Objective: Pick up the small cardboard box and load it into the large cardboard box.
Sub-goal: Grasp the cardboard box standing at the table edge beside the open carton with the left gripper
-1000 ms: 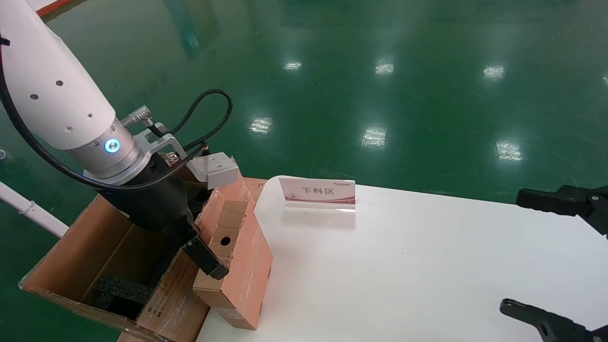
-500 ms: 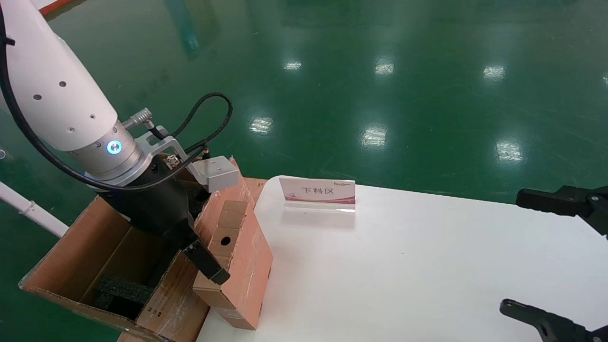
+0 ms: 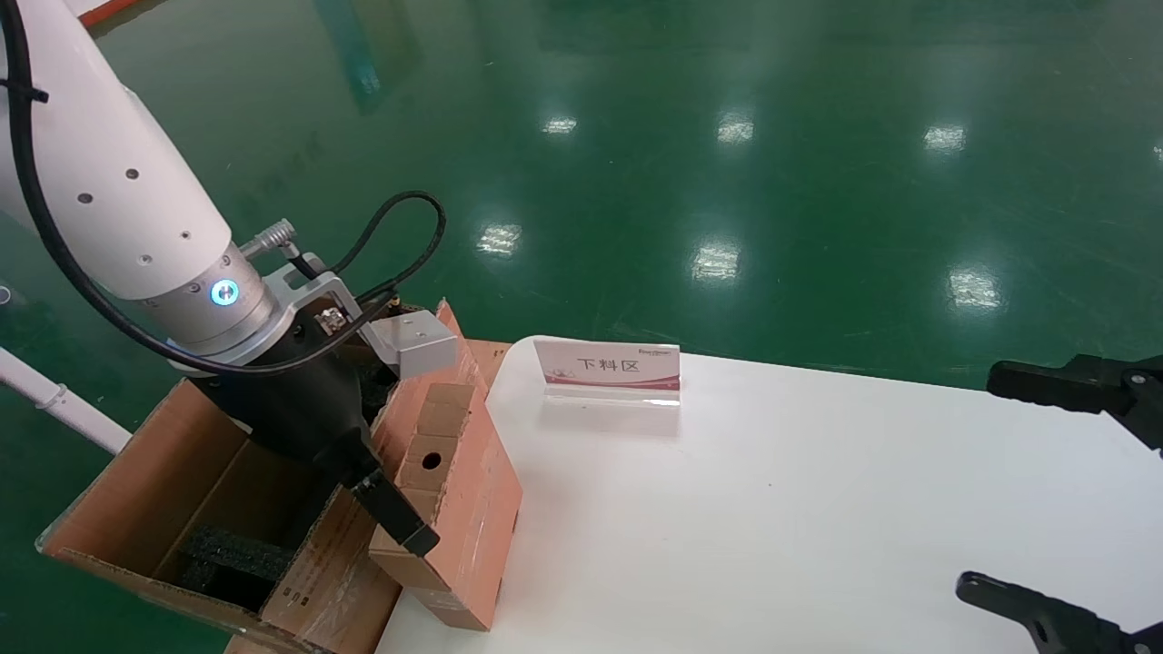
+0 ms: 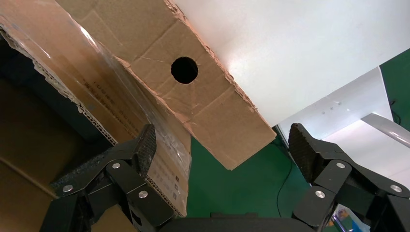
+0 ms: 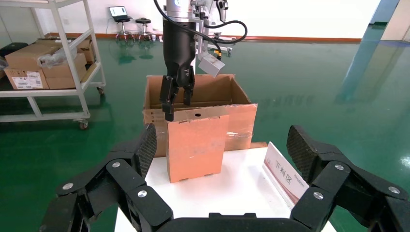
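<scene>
large cardboard box (image 3: 136, 490) cut off at bottom edge, right hand (image 3: 1090, 509) partly out of frame

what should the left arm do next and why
Probably ease down and shut the fingers on the small box's top edge. The left gripper hangs open above that edge and grips nothing, and the box stands at the table edge beside the large box. The right gripper idles.

Left tool (image 3: 386, 509) beside upright small cardboard box (image 3: 454, 504)
</scene>
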